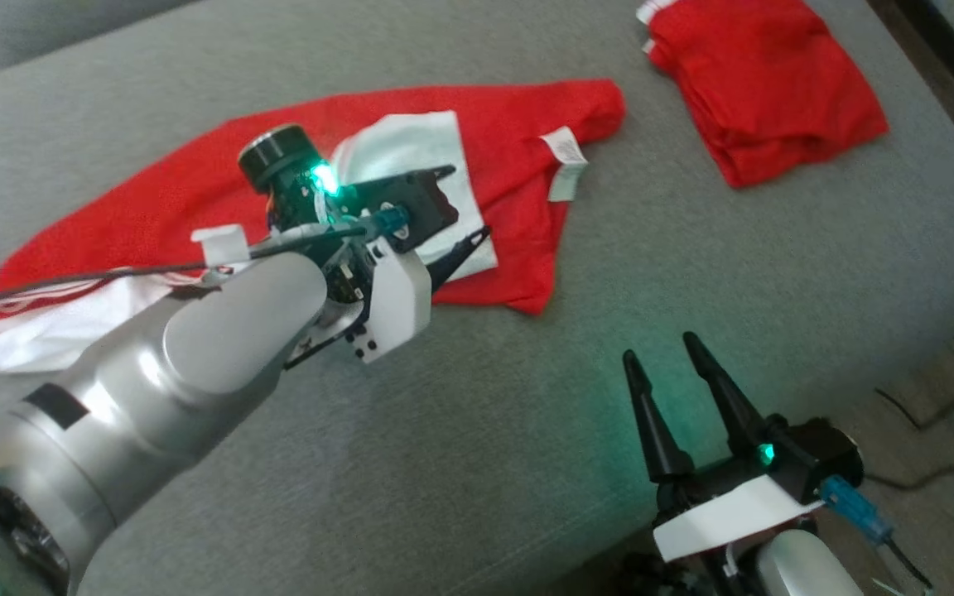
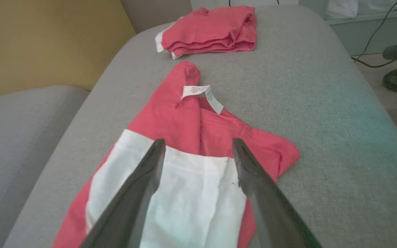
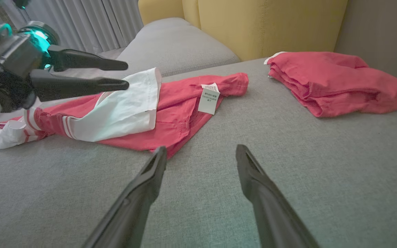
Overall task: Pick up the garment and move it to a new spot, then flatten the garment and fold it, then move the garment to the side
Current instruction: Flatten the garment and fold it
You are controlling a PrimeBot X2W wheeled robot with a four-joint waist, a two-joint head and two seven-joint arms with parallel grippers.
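Now, you had the garment (image 1: pixel 154 199) lying loose on the grey cushion (image 1: pixel 692 273), not yet lifted, so the step in hand looked to be the pick-up. Your left gripper (image 1: pixel 467 203) hung just above its white panel (image 1: pixel 411 145), jaws spread wide and holding nothing. To do this well, I judged you needed to come straight down and pinch a real bunch of cloth rather than one top layer. Then you needed to lift slowly so the trailing ends cleared the cushion.

The garment's long axis ran along that gripper's fingers. Its crumpled white end lay back under the forearm, and its narrow red tip lay well ahead of the fingertips. The care label (image 1: pixel 566 161) sat between tip and panel.

Your right gripper (image 1: pixel 661 348) was likewise released and empty, over bare cushion. The garment's near corner lay just ahead and to its left, and a second grasp there would probably have kept the cloth from sagging. Ahead and to its right, well apart, sat a folded red pile (image 1: pixel 767 83). The tip pointed towards it, so you'd have wanted to steer clear.
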